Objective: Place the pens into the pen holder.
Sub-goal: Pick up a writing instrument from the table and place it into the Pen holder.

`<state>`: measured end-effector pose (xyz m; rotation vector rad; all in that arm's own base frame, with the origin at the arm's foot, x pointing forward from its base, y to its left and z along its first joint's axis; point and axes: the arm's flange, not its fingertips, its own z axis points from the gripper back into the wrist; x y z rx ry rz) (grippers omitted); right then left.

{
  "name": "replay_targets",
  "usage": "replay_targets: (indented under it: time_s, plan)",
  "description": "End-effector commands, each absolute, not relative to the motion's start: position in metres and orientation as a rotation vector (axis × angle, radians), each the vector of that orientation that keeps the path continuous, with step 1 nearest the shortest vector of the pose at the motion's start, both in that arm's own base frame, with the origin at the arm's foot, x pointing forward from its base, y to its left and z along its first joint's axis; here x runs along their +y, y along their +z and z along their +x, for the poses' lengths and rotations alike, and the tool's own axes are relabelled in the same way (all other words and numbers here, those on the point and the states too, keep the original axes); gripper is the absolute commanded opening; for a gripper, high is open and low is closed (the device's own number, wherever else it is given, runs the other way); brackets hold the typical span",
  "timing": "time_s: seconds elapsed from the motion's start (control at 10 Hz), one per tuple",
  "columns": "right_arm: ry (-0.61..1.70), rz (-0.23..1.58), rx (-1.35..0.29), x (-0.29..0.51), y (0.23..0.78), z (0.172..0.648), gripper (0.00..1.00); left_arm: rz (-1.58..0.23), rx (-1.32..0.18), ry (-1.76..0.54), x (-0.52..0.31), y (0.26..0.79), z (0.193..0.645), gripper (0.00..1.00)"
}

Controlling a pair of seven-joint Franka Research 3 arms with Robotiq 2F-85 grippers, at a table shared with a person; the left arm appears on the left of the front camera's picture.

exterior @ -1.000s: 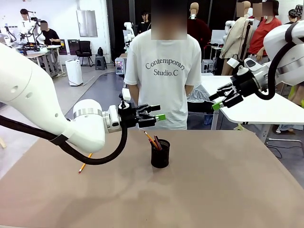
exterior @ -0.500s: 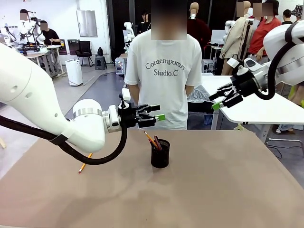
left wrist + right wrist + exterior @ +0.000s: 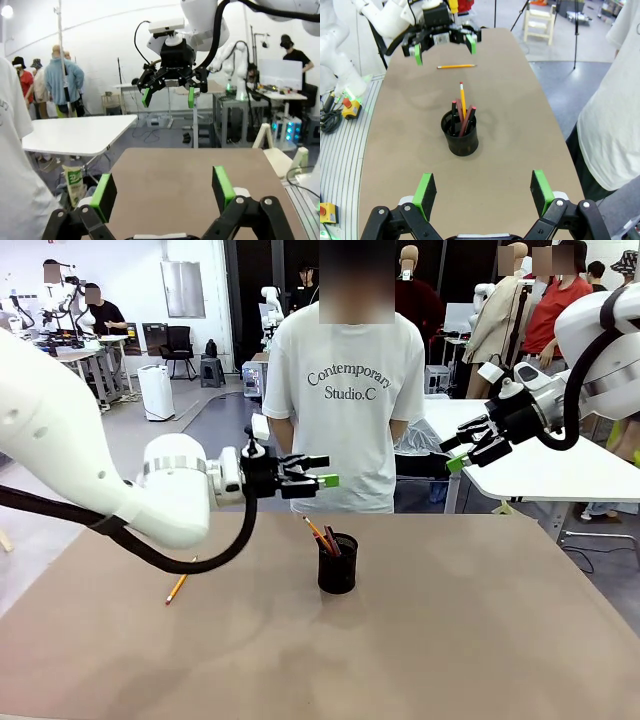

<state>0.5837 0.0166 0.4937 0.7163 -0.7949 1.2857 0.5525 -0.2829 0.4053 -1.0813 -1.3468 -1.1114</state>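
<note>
**Table [image 3: 480, 640] seen from the robot's side.** Toward the left edge, one orange-yellow loose pen [image 3: 178, 587] is lying flat on the surface, not yet collected. At the middle of the surface the pen holder [image 3: 337, 568] is standing upright and is carrying several pens [image 3: 322, 535], whose ends are leaning out above its rim. The task is judged to be mostly done, with the loose pen the one visible piece left to bring in. Above the left part of the surface, the left claw [image 3: 318, 472] is hovering with its fingers spread wide, gripping nothing and touching nothing. Above the right part of the surface, the right claw [image 3: 463, 452] is hanging in the air, likewise released and empty. A person [image 3: 345, 390] is standing at the far edge.
</note>
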Motion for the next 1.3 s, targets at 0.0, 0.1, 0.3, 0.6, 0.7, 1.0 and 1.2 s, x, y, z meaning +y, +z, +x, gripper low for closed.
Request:
replay_targets:
  time_s: [0.0,0.1,0.3,0.6,0.7,1.0,1.2]
  plan:
    - [1.289,0.713,-0.799,0.017,0.496,0.584,1.00,-1.027,-1.230,-1.202,-0.258,0.447,0.556,1.00]
    - [1.289,0.713,-0.799,0.017,0.496,0.584,1.00,-0.939,-1.117,-1.260,-0.244,0.468,0.558,1.00]
    - [1.289,0.713,-0.799,0.017,0.496,0.584,1.00,-0.798,-0.962,-1.276,-0.218,0.502,0.562,1.00]
    - [1.289,0.713,-0.799,0.017,0.496,0.584,1.00,-0.566,-0.712,-1.223,-0.181,0.530,0.564,1.00]
    - [1.289,0.713,-0.799,0.017,0.496,0.584,1.00,-0.514,-0.660,-1.199,-0.172,0.535,0.562,1.00]
    - [1.289,0.713,-0.799,0.017,0.496,0.584,1.00,-0.364,-0.512,-1.147,-0.152,0.539,0.558,1.00]
    - [1.289,0.713,-0.799,0.017,0.496,0.584,1.00,-0.455,-0.592,-1.110,-0.156,0.532,0.557,1.00]
